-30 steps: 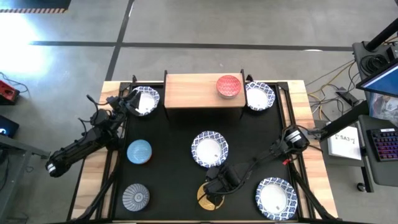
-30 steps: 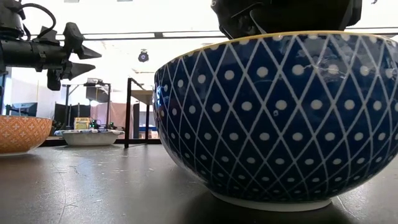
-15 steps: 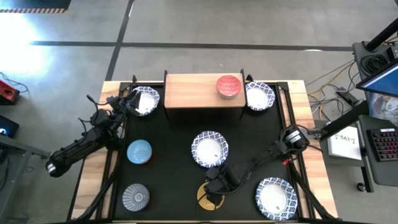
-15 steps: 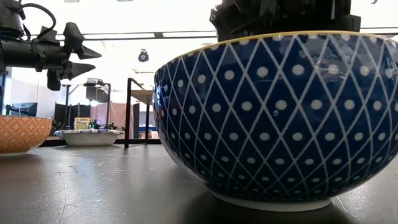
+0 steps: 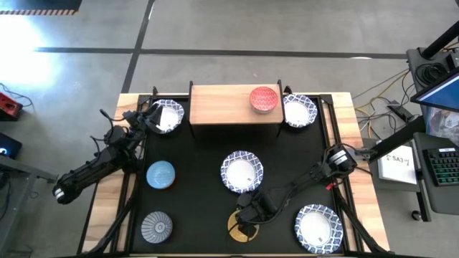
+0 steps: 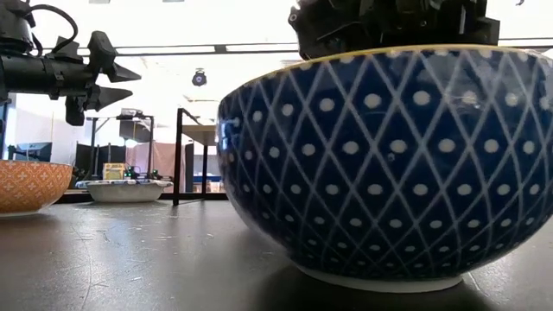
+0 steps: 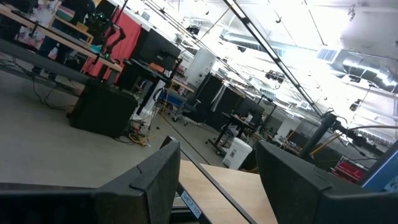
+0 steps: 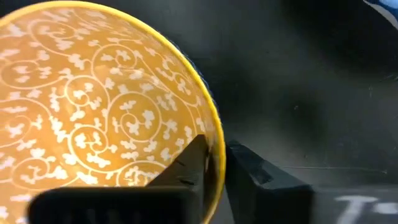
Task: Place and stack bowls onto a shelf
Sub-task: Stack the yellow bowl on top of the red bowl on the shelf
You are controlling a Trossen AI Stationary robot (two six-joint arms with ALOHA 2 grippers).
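The golden yellow bowl [image 5: 239, 226], blue with white dots outside [image 6: 380, 164], stands on its foot near the table's front edge. My right gripper [image 5: 248, 213] is shut on its rim. The wooden shelf [image 5: 222, 104] stands at the far edge, with a red bowl [image 5: 264, 99] on its top board. Four white bowls lie on the table: [image 5: 166, 115], [image 5: 299, 110], [image 5: 242, 172], [image 5: 318, 226]. A blue bowl [image 5: 160, 174] and a grey patterned bowl [image 5: 156, 226] sit at the left. My left gripper [image 5: 148, 116] hangs open by the far left white bowl, with nothing between its fingers [image 7: 155, 180]. My right gripper pinches the golden yellow bowl's rim [image 8: 217, 144] on its far side. One finger [image 8: 191, 163] is inside the bowl and the other [image 8: 252, 171] is outside. The fingers come from above, pointing down. The bowl's foot [image 6: 373, 282] is on the table.
The black tabletop [image 5: 193, 208] has bare room between the bowls. Black rails [image 5: 136, 193] run along both table sides. The shelf's black legs [image 6: 179, 155] stand at the far edge. Desks and gear fill the room beyond.
My right gripper has come down a little onto the golden yellow bowl's rim. The bowl has stirred slightly under it, with its foot staying on the table.
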